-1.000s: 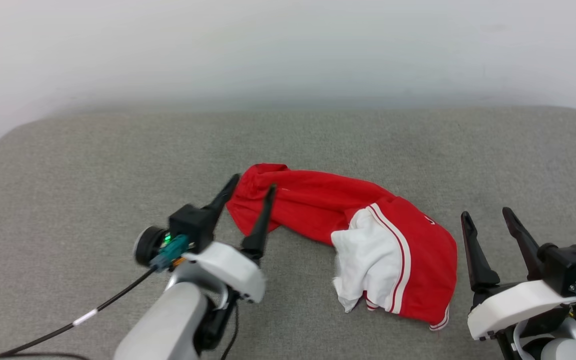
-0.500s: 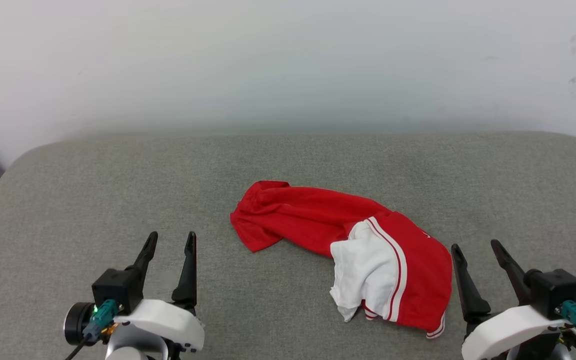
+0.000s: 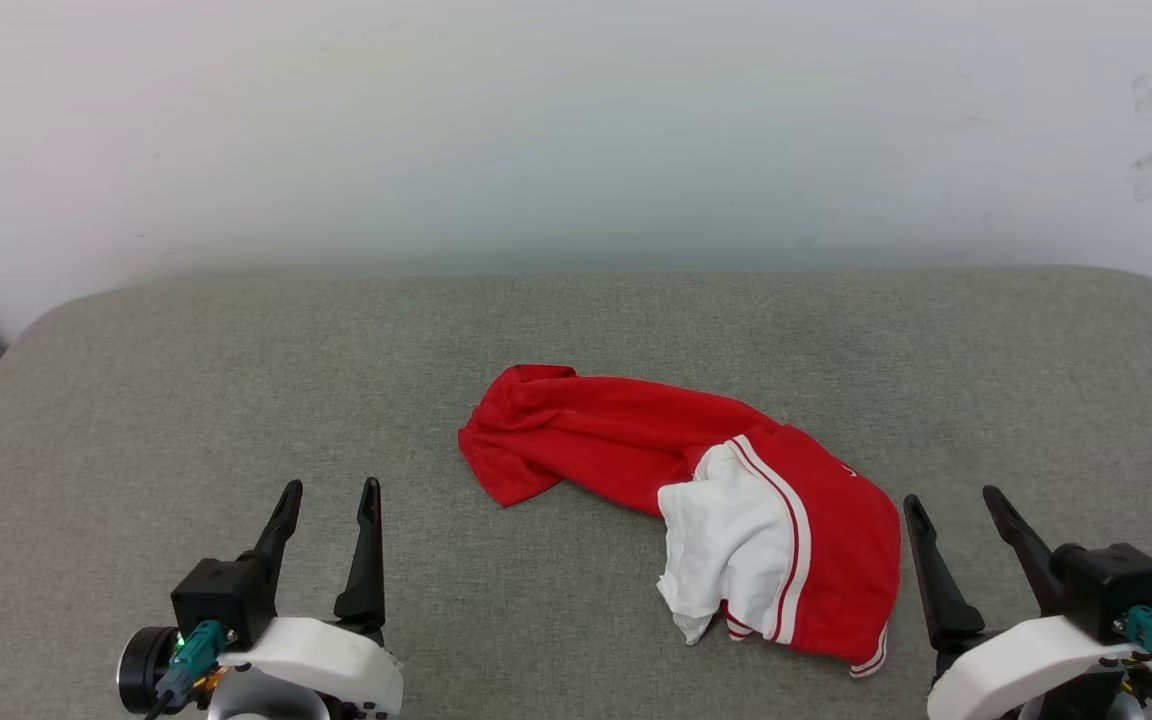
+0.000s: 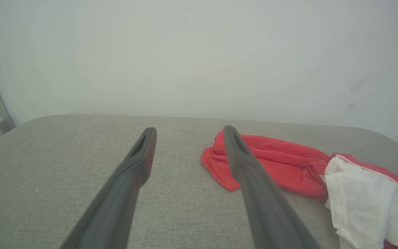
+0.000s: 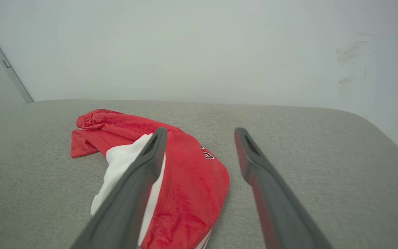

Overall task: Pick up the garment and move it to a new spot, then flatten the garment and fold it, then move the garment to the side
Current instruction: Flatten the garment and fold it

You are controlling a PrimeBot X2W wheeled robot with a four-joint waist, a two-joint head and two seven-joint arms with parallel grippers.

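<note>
A bright red, thin jersey garment (image 3: 616, 435) with a white sleeve panel and white-and-red stripe trim lies crumpled in a long heap on the grey woven-fabric cushion (image 3: 186, 380), free of both hands. The left gripper (image 3: 330, 487), two long dark fingers on a white wrist, has its fingers spread apart with nothing between them. The garment's red end lies ahead of it and off to its right, apart from the fingertips. The right gripper (image 3: 951, 497) is likewise spread wide and empty. The garment's striped, white-patched end lies just beside its left finger. A plain white wall (image 3: 576, 130) rises beyond the cushion.
</note>
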